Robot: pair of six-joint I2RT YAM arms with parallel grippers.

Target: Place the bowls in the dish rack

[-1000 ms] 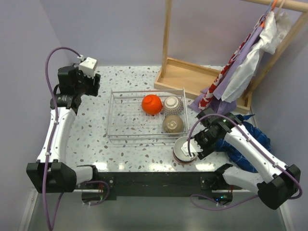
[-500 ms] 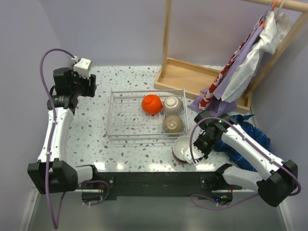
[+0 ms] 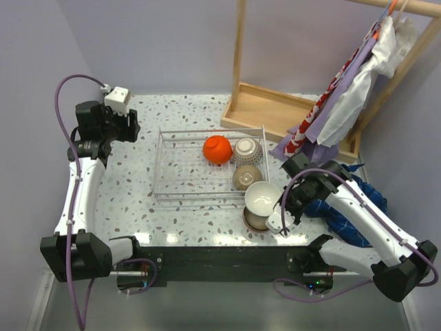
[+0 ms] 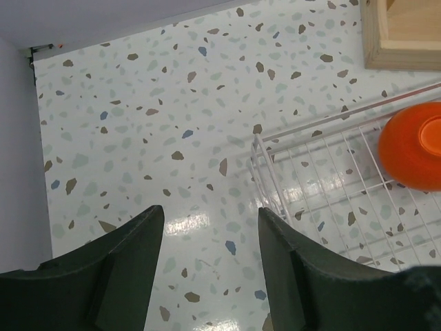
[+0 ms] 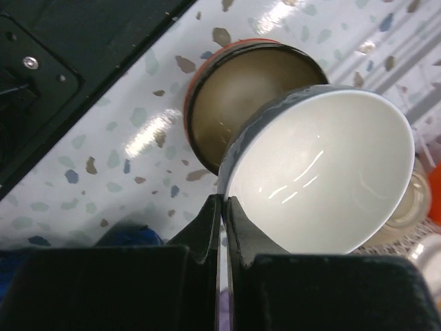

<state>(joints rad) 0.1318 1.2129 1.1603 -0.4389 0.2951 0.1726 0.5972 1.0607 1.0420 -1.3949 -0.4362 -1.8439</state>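
Newly lifted: white bowl [image 3: 262, 196], right gripper [image 5: 222, 210] pinching its rim, above brown bowl [image 5: 234, 103]. Left gripper [image 4: 207, 238] parted, empty, beside dish rack [image 3: 186, 169].

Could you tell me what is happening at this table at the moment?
The right gripper is shut on the rim of a white bowl, holding it tilted over a dark bowl that sits on the table in front of the dish rack. Three bowls are already in the rack: an orange bowl, a patterned bowl and a tan bowl. The left gripper hangs open near the rack's far left corner, holding nothing.
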